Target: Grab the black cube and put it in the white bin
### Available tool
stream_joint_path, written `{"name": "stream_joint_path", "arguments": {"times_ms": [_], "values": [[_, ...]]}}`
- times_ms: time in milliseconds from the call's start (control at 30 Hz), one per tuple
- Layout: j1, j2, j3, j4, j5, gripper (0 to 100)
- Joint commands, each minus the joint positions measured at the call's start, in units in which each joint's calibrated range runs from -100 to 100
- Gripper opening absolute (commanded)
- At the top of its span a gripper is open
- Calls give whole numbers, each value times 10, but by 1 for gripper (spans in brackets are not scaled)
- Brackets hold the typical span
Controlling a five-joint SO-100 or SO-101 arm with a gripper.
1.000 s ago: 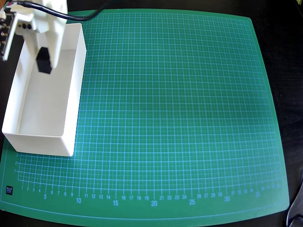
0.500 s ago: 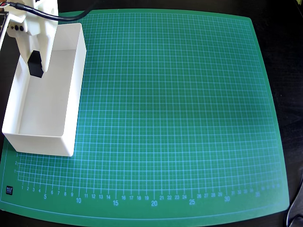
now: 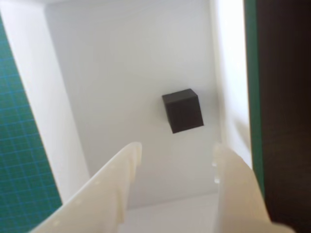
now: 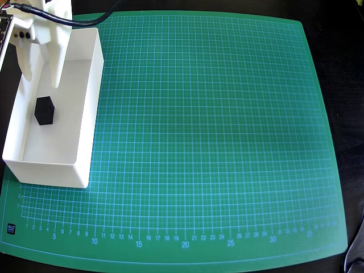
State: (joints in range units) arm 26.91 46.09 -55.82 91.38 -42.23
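Jaws spread wide, holding nothing (both white fingers [image 3: 112, 194] hang clear above the bin floor). Black cube [image 3: 182, 110] rests on that floor inside the white bin [image 4: 91, 108], just beyond the fingertips. Bin sits at the left edge of the green mat surface [image 4: 216, 131] in the overhead view.

Bright even light, soft wrist-view blur
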Motion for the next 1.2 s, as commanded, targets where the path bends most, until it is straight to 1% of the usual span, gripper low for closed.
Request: {"name": "stream_joint_path", "arguments": {"times_ms": [0,233,367,533,667,767,933,1167], "values": [[-9,-38,-22,3,-2,20],[-24,-140,-15,7,-2,20],[-43,-180,-15,32,-14,20],[-107,-197,-16,68,-45,20],[-172,-191,-13,72,-61,20],[-200,-173,-13,72,-71,20],[-206,-176,-13,73,-71,20],[-205,-251,-13,73,-71,20]]}}
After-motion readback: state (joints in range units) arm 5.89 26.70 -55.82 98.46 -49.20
